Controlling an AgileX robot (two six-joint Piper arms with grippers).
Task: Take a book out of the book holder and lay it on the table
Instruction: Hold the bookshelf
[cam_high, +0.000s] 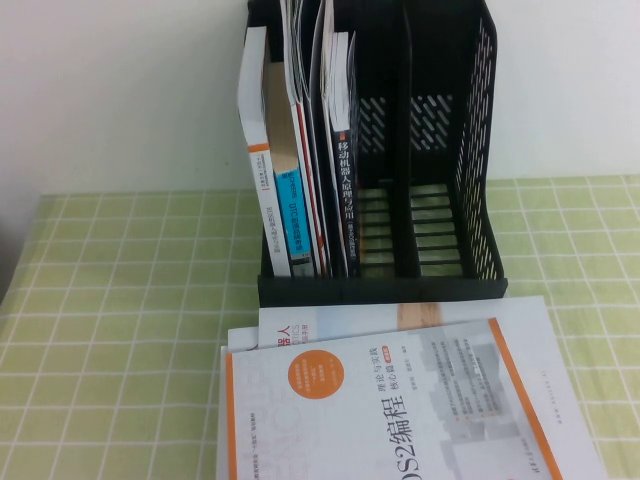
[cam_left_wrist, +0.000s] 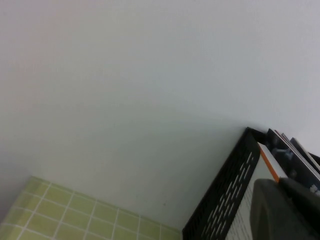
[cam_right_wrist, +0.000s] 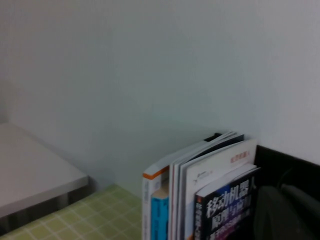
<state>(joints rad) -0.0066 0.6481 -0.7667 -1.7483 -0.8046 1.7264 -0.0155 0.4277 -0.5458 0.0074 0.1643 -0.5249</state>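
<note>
The black-spined book with white Chinese characters stands upright in the black book holder, in its left slots, on the green grid table. In the right wrist view the book's cover shows close up, with my right gripper a dark blurred shape right beside it, in front of the holder's black wall. My left gripper is a dark shape at the holder's perforated outer wall. Neither gripper shows in the high view.
A white-spined book with an orange band and other white books stand left of the black book. The holder's two right slots hold nothing. A white book with an orange border lies on another in front of the holder. A white wall is behind.
</note>
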